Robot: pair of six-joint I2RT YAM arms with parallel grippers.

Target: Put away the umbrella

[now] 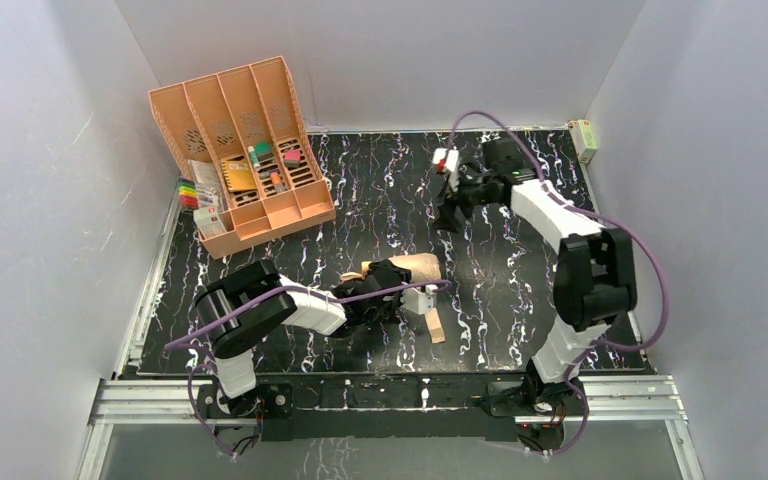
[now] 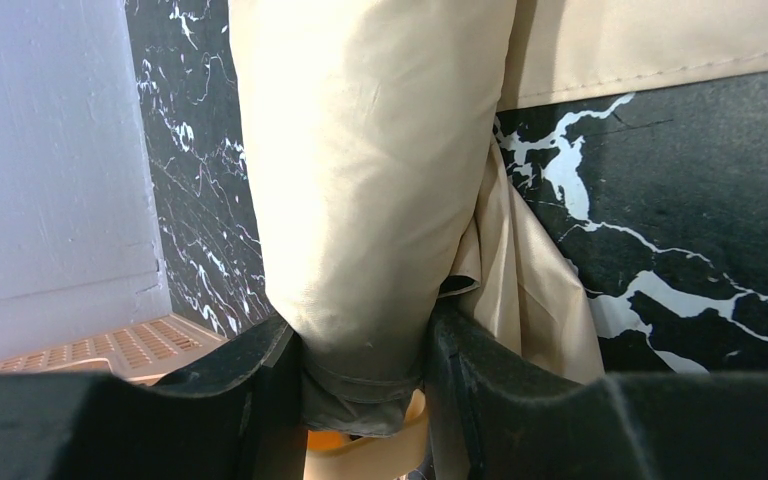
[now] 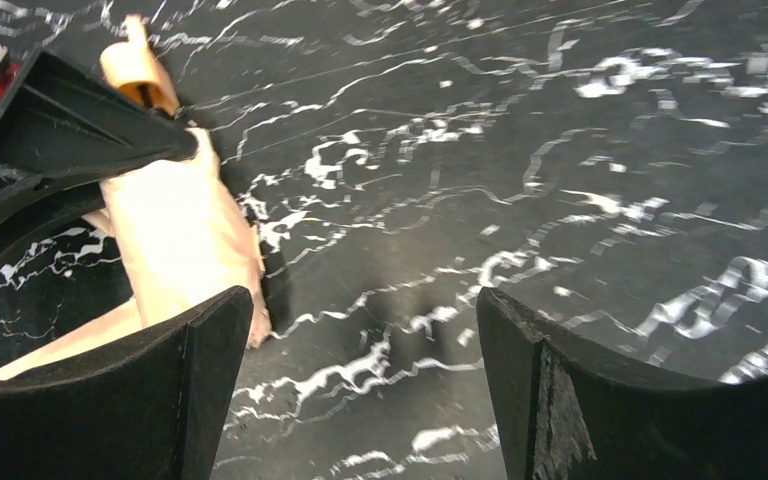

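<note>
Top external view: the umbrella (image 1: pixel 422 268) lies folded near the centre of the marbled table (image 1: pixel 520 270), slightly toward 6 o'clock. The left gripper (image 1: pixel 400 282) is clenched on its fabric bundle. At 1 o'clock the right gripper (image 1: pixel 450 212) has its fingers spread and holds nothing. An orange organizer (image 1: pixel 260 150) sits at 10 o'clock.

Black white-veined table (image 1: pixel 505 290): slotted organizer (image 1: pixel 278 216) far-left corner, multicoloured pack (image 1: pixel 188 193) beside it, umbrella (image 1: pixel 418 269) lying near-centre.
</note>
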